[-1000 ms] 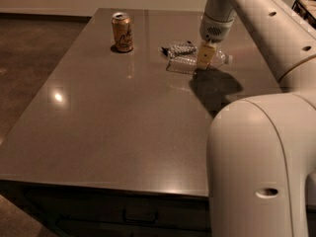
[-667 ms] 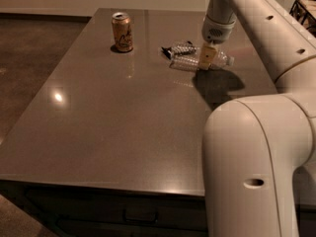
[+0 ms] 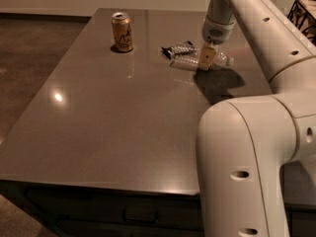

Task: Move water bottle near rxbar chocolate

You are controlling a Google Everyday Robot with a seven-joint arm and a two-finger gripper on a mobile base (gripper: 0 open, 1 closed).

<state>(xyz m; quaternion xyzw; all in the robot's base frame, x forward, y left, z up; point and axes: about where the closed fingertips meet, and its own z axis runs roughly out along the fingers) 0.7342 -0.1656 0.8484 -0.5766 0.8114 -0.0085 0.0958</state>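
The water bottle [image 3: 190, 63] lies on its side on the grey table [image 3: 123, 127], far right of centre, its white cap [image 3: 229, 61] pointing right. The rxbar chocolate [image 3: 178, 49], a small black-wrapped bar, lies just behind the bottle's left end, close to it or touching it. My gripper [image 3: 205, 59] reaches straight down onto the middle of the bottle, its tan tip in front of the bottle's body. The bottle rests on the table surface.
A gold drink can [image 3: 122, 31] stands upright at the far left of the table. My white arm [image 3: 247, 167] fills the near right. A dark wire basket [image 3: 303, 14] stands beyond the table's far right corner.
The gripper has stayed at the bottle, shifting only slightly. The bottle and bar lie about where they were. The large near part of my arm has moved a little to the left.
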